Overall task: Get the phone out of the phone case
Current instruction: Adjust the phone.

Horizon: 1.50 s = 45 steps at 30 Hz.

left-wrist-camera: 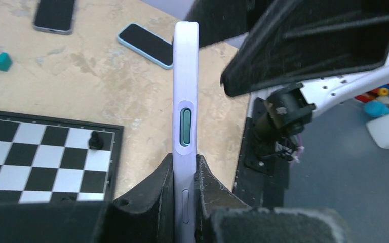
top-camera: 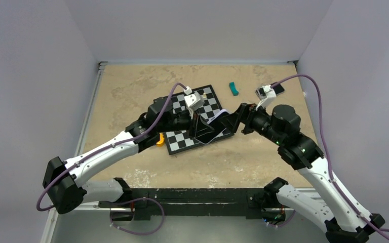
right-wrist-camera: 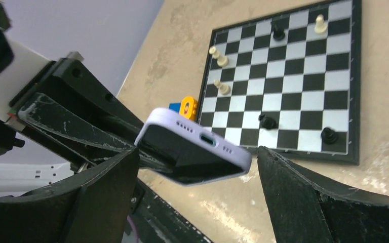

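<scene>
The phone in its lilac case point(left-wrist-camera: 186, 91) is held edge-on, above the near edge of the chessboard point(top-camera: 182, 140). My left gripper point(left-wrist-camera: 186, 161) is shut on the case's lower part, one finger on each flat face. In the top view the left gripper point(top-camera: 196, 124) holds the cased phone point(top-camera: 211, 130) at the table's middle. My right gripper point(right-wrist-camera: 196, 152) is open, its two fingers standing wide on either side of the phone's port end point(right-wrist-camera: 195, 147) without touching it. The dark screen faces down in the right wrist view.
The chessboard point(right-wrist-camera: 304, 76) carries several black and white pieces. An orange and blue object point(top-camera: 160, 138) lies by its left edge. A teal piece point(top-camera: 233, 89) and a dark phone point(top-camera: 278, 89) lie at the back right. A blue-cased phone point(left-wrist-camera: 147, 44) lies on the table.
</scene>
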Each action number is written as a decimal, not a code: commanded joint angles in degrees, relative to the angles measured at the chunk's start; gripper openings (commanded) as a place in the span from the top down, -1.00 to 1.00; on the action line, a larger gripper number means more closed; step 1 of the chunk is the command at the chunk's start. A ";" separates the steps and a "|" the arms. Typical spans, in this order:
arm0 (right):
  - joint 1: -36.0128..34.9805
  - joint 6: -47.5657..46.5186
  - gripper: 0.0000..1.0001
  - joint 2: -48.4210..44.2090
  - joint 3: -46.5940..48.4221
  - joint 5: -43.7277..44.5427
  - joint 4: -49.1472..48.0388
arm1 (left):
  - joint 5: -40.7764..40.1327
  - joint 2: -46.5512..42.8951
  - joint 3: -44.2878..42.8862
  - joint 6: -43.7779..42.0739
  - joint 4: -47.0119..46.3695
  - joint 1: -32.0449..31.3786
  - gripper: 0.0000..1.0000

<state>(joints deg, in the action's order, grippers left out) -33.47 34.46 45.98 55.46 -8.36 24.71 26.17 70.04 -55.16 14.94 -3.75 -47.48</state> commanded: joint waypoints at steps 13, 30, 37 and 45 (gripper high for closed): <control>-0.06 -23.73 -0.59 6.58 12.40 -30.77 10.34 | 32.97 0.50 -11.64 0.73 26.17 7.43 1.00; -4.48 -7.27 1.00 8.63 -2.25 -43.21 -17.74 | 17.98 -5.19 -9.89 0.37 33.72 8.39 0.77; -4.47 10.68 1.00 2.56 -8.96 -25.95 -34.98 | -24.78 -25.52 3.86 25.35 30.19 9.03 -0.50; -4.48 25.73 1.00 3.58 -18.39 -16.70 -60.36 | -24.58 -37.88 15.81 42.17 13.05 9.04 -1.00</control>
<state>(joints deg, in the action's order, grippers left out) -38.09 49.12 48.53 39.40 -31.51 -14.33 3.88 31.88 -42.41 45.87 22.26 -38.54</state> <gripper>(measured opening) 0.148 0.997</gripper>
